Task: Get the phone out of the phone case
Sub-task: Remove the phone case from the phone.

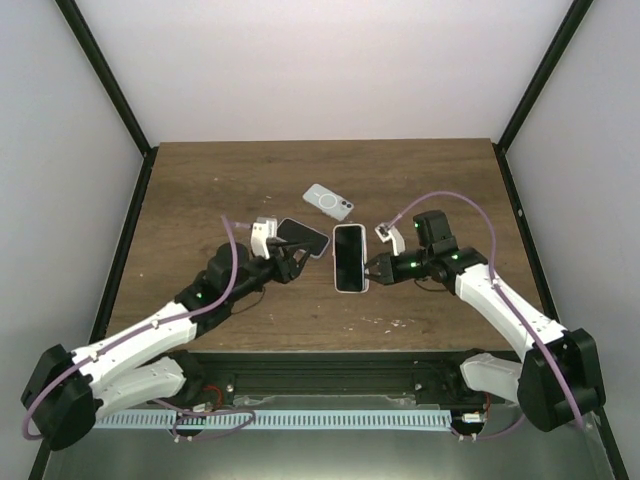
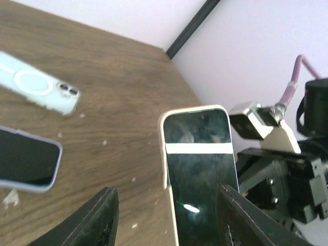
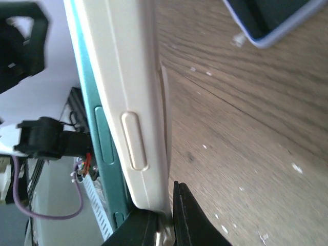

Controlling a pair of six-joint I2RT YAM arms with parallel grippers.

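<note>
The right fingers point(image 3: 185, 225) are closed on the long edge of a cream phone case point(image 3: 128, 102), pinching it near one end, just below the raised side button. The phone point(image 1: 349, 257) sits inside that case, its teal side showing along the rim in the right wrist view and its dark screen facing up toward the overhead camera. The case is not standing on its edge.

The left fingers point(image 2: 102, 220) stand open. In the left wrist view the lower part of the cased phone lies between them, close to one finger and apart from the other.

The phone is near the middle of the wooden counter point(image 1: 200, 190). Just beside it, on the left arm's side, lies a second dark phone in a lavender case point(image 1: 303, 237). Beyond that lies a clear case with a ring on its back point(image 1: 328, 202).
</note>
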